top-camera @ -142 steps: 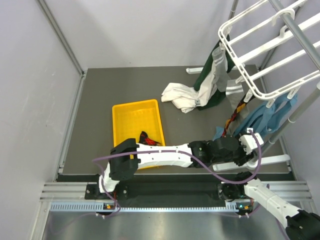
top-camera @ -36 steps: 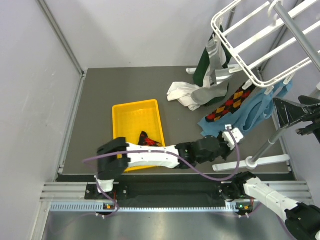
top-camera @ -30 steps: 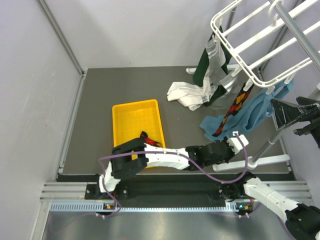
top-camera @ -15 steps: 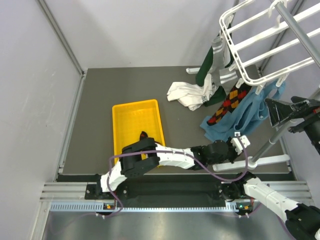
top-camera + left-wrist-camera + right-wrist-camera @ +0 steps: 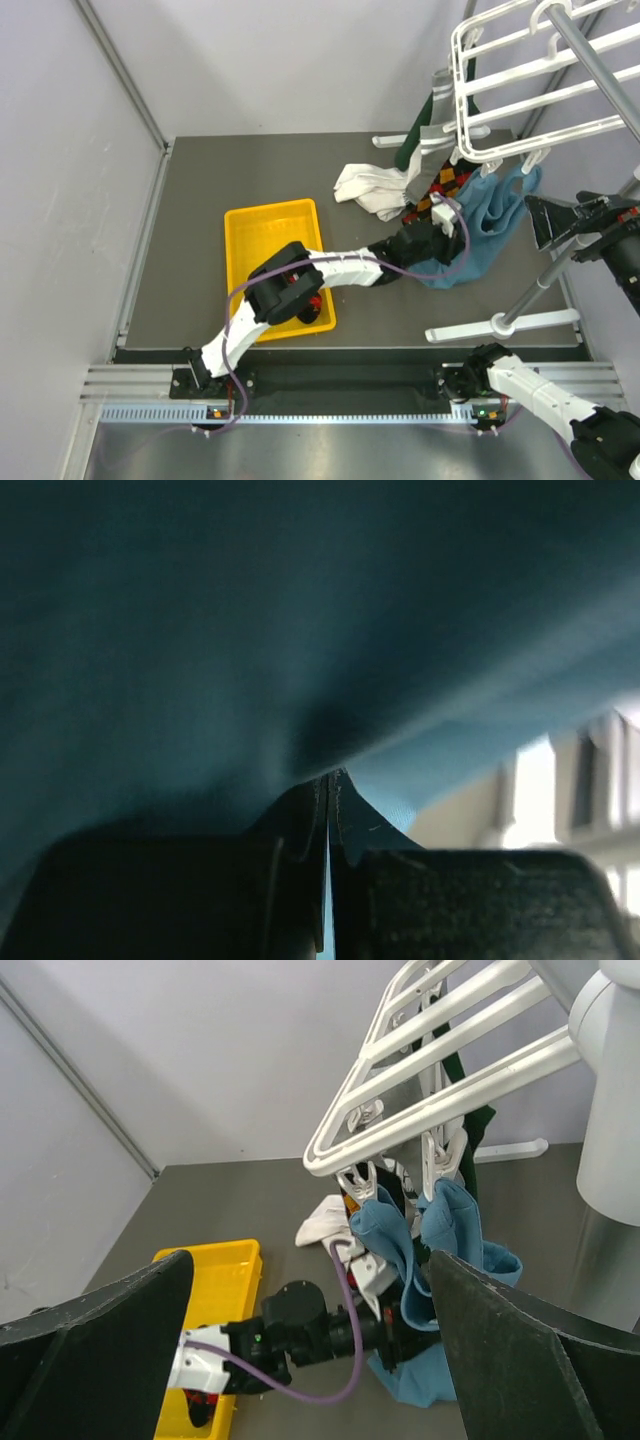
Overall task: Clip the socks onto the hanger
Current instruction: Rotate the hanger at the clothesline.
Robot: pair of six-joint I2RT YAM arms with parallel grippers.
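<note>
The white hanger hangs at the back right, with a blue cloth clipped under it. One argyle sock dangles beside the cloth. A red scrap of another sock shows in the yellow tray. My left gripper reaches under the blue cloth. In the left wrist view its jaws are shut, and their tips press into blue fabric that fills the frame. Whether a fold is pinched I cannot tell. My right gripper stands wide open and empty, in front of and to the right of the hanger's clips.
A white garment lies crumpled on the table behind the tray. Dark green and grey cloth hangs from the hanger's left end. The grey stand pole slants across the right, its foot near the front.
My left arm swung from the front right toward the back, under the blue cloth, and its jaws closed. The hanger turned, and the blue cloth's top and the argyle sock moved to the left.
</note>
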